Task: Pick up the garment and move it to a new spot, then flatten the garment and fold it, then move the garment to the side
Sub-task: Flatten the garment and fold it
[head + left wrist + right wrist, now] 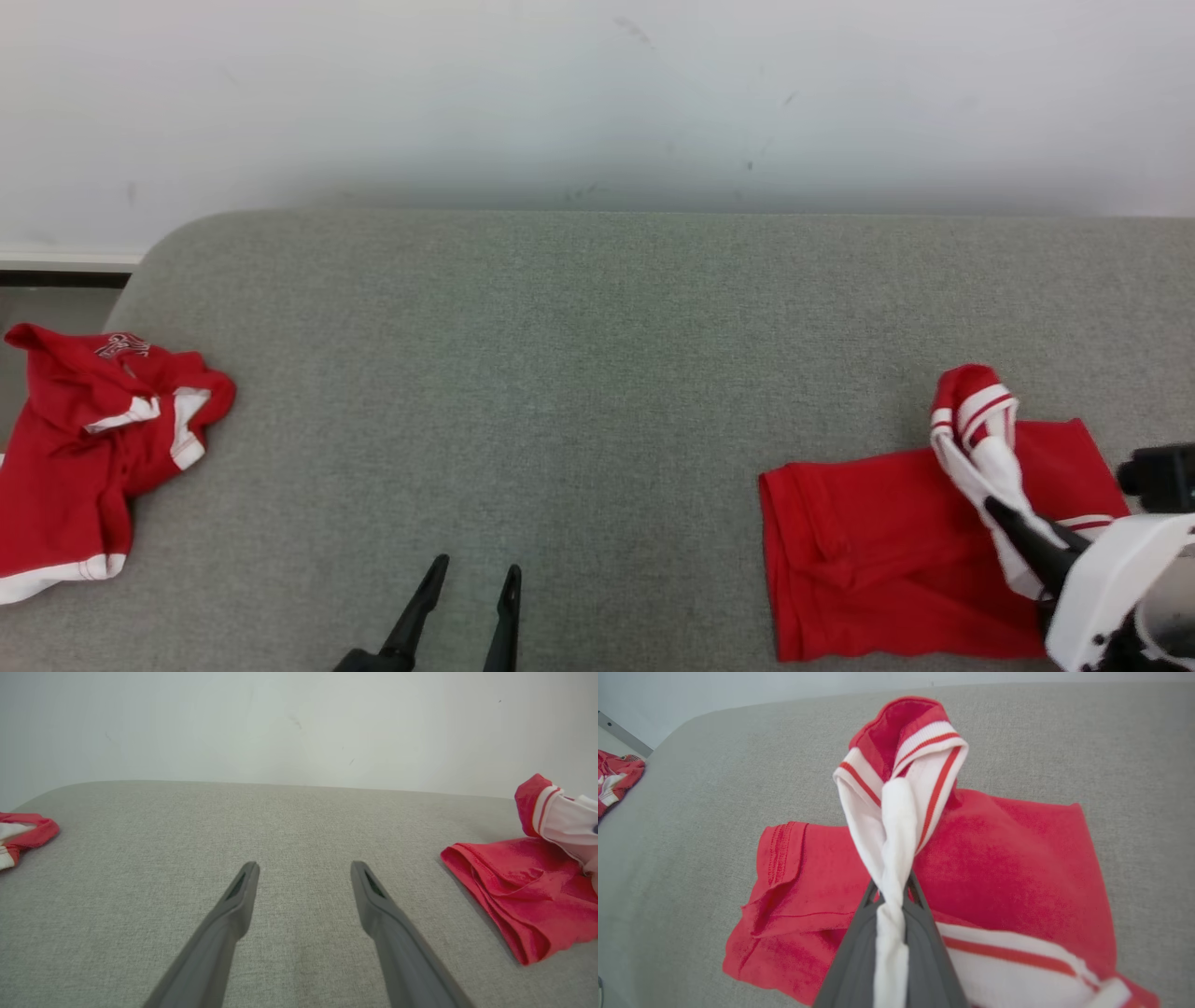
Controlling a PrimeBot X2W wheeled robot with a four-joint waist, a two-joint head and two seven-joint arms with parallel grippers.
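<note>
Grey woven cloth covers the table [597,373], which has a rounded far-left corner and stands against a plain white wall [597,93].

The garment [868,551] lies at the near right, a red knit piece partly squared into a rough rectangle, with stitched hems showing at its left edge. The right gripper [892,889] is clamped nearly closed on a white band [901,812] with red stripes, which is twisted into a rope and raised above the red body. The left gripper [474,566] hovers over bare table at the near middle, jaws spread wide and holding nothing. A second red garment [84,448] lies crumpled at the far left edge.

This looks like a fold in progress. To do it well, the band likely needs to be untwisted before it is laid down, or it will leave a ridge. A low carry would keep the soft, limp knit from dragging the flat layers askew. The free gripper could pin the left hem.
</note>
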